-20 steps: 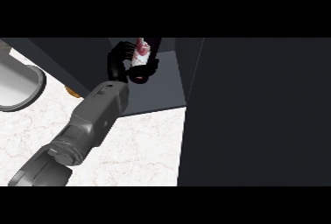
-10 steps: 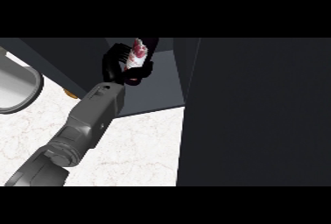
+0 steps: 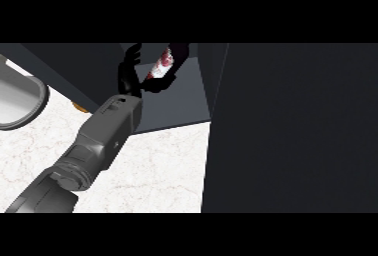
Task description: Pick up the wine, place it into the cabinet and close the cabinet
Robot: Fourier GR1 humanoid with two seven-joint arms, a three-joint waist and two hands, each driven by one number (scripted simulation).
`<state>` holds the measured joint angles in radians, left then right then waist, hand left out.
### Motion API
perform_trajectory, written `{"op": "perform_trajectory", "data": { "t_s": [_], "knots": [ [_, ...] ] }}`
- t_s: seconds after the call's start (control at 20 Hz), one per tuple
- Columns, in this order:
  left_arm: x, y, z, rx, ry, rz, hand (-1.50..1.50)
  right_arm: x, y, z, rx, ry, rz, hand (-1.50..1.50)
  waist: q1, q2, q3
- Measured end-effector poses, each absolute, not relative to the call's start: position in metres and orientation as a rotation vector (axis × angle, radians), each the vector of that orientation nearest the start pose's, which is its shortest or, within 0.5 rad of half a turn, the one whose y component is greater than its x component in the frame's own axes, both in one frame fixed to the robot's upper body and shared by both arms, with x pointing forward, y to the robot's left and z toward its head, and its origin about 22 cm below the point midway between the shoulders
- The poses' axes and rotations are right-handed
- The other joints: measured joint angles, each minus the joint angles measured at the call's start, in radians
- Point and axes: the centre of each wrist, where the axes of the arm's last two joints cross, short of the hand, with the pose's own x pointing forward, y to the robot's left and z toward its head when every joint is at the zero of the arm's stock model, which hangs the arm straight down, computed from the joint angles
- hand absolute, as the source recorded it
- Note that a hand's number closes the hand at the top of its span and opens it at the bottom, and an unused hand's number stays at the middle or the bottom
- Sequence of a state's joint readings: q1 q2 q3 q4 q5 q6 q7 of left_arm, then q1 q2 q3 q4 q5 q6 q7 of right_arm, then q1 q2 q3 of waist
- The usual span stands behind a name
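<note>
Wine (image 3: 160, 64) sits inside the open cabinet (image 3: 177, 102), released by the left hand (image 3: 151, 82), whose fingers (image 3: 133, 62) have opened away from the bottle, the grey forearm (image 3: 100, 140) reaching up over the marble counter (image 3: 148, 170) just below the cabinet, a grey pot (image 3: 18, 102) to its left.

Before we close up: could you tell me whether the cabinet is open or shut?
Open: the left hand has let go of the wine inside the cabinet, its dark interior exposed.

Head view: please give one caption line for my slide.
Robot hand has released the wine inside the open cabinet.
</note>
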<state>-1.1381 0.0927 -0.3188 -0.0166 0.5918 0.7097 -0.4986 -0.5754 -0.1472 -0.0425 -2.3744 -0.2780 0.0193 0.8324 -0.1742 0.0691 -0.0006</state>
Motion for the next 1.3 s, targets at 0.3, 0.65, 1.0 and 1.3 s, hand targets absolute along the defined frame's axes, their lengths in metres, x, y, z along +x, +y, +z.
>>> {"op": "perform_trajectory", "data": {
  "t_s": [0.3, 0.65, 1.0, 1.3],
  "knots": [
    [0.431, 0.153, 0.016, 0.598, -1.558, 0.057, -1.5, 0.186, -0.201, 0.277, 0.33, -2.024, 0.361, -1.5, 0.001, 0.0, -0.002],
    [0.431, 0.147, 0.017, 0.501, -1.617, -0.013, -1.5, 0.185, -0.2, 0.278, 0.335, -2.018, 0.36, -1.5, 0.014, -0.004, -0.009],
    [0.431, 0.133, 0.022, 0.183, -1.728, -0.073, -1.5, 0.184, -0.201, 0.28, 0.328, -2.007, 0.336, -1.5, 0.047, -0.018, -0.012],
    [0.43, 0.111, 0.03, -0.121, -1.835, -0.009, -1.5, 0.184, -0.203, 0.278, 0.301, -1.997, 0.302, -1.5, 0.091, -0.036, -0.008]
  ]
}}
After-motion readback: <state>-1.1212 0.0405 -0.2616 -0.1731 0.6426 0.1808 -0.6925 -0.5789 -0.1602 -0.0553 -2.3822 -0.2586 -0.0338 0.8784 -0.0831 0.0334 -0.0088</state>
